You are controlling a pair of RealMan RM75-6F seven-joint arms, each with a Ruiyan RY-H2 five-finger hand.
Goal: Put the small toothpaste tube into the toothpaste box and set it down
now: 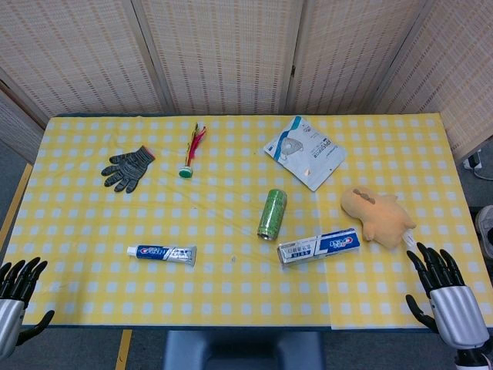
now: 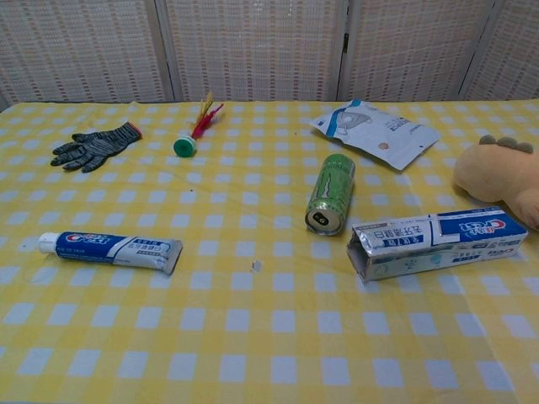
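Both hands sat at the bottom corners of the head view, off the near table edge: the left hand (image 1: 17,297) at lower left and the right hand (image 1: 445,291) at lower right, each with fingers spread and nothing held; neither showed in the chest view. The toothpaste tube (image 1: 162,253) lay flat at lower left of centre, cap end pointing to frame left, crimped tail toward the middle. The toothpaste box (image 1: 319,247) lay flat at lower right of centre, its open end facing frame left, toward the tube but well apart from it. Judged risks: the open mouth looked slightly dented in the chest view, so the tube could catch on a flap or the crushed rim. The green can (image 1: 272,213) lay on its side just beside the box mouth and might roll if nudged during the pickup. The plush toy (image 1: 378,216) sat close to the box's far end and could crowd the right hand's approach. A flat box on the checked tablecloth (image 1: 77,200) might slide rather than lift.
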